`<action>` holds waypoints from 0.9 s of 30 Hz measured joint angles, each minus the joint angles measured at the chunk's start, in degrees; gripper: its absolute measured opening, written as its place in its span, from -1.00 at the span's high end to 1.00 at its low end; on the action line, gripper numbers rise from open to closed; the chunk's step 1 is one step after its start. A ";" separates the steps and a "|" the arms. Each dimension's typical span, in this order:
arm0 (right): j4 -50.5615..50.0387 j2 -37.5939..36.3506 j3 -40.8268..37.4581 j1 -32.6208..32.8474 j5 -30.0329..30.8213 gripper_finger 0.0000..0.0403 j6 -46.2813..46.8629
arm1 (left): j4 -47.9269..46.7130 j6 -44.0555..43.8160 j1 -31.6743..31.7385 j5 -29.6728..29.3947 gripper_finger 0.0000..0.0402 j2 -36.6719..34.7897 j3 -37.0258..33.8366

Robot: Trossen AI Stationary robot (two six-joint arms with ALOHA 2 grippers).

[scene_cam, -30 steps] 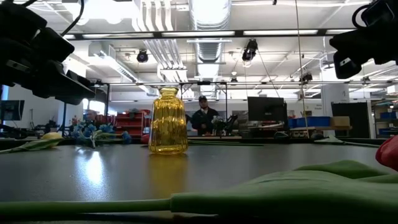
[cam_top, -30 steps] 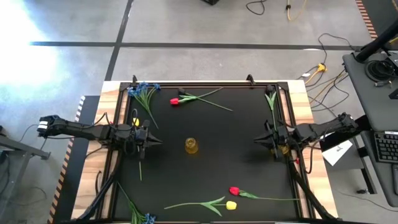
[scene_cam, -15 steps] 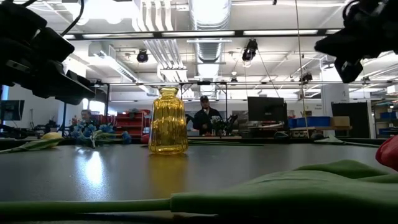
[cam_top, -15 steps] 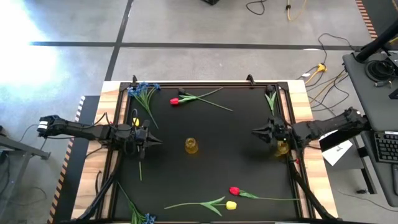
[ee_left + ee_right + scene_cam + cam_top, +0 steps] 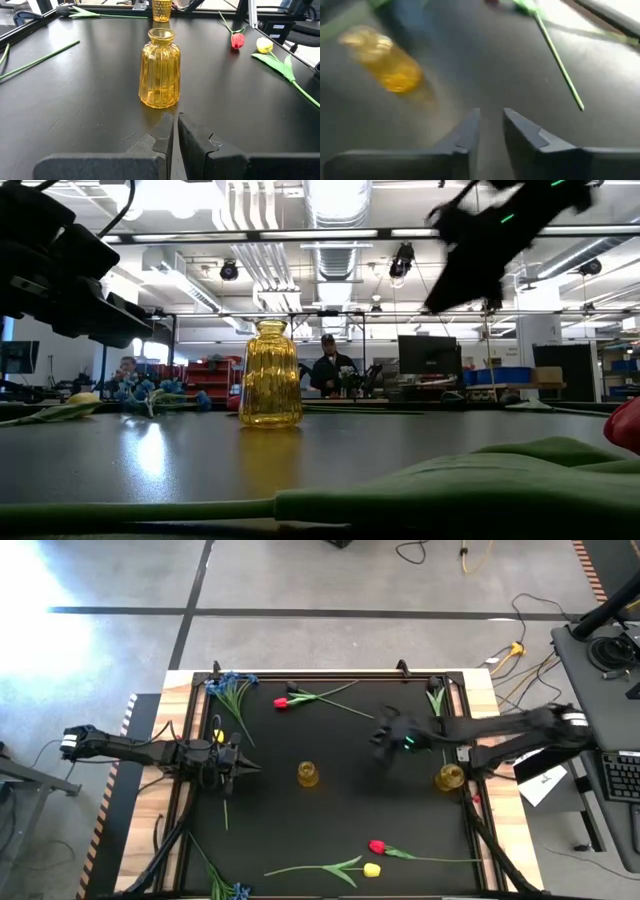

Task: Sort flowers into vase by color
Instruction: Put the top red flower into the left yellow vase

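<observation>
A ribbed yellow glass vase (image 5: 307,774) (image 5: 160,70) (image 5: 270,375) stands upright at the table's middle. My left gripper (image 5: 243,764) (image 5: 175,120) hovers shut just left of it, pointing at it. My right gripper (image 5: 380,737) (image 5: 491,117) hangs in the air right of and beyond the vase, tipped down, open by a narrow gap, with nothing between its fingers. Flowers lie flat on the table: a red tulip (image 5: 283,701) and a blue spray (image 5: 232,685) at the far side, a red tulip (image 5: 377,847) and a yellow tulip (image 5: 372,869) at the near side.
A second yellow vase (image 5: 449,777) (image 5: 162,10) stands at the table's right edge beside the right arm. Another blue spray (image 5: 235,890) lies at the near left corner, and a green leaf (image 5: 436,700) at the far right. A black rail (image 5: 330,677) frames the table.
My right gripper has swung from the table's right edge toward the middle and the far side, rising and tipping downward. The second vase, which the arm hid before, now shows. The flowers and the middle vase have not moved.
</observation>
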 joint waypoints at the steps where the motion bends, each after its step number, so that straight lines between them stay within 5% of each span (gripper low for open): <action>1: -0.05 3.20 2.40 -2.69 -2.16 0.48 -0.89 | 0.00 0.00 0.01 0.00 0.93 0.00 -0.01; 7: -0.80 21.39 17.86 -13.76 -13.51 0.11 -9.95 | 0.16 0.14 0.01 -0.38 0.93 0.02 -0.01; 16: -5.33 44.08 42.63 -17.67 -14.18 0.02 -34.95 | 1.71 8.50 0.01 -5.63 0.93 0.03 -0.03; 21: -6.03 54.81 53.54 -20.71 -14.50 0.06 -39.14 | 15.21 -20.59 0.03 -5.04 0.93 0.55 -0.03; 27: -14.14 65.30 67.73 -24.24 -20.34 0.12 -40.14 | 34.33 -54.66 0.03 -12.85 0.93 0.72 -0.01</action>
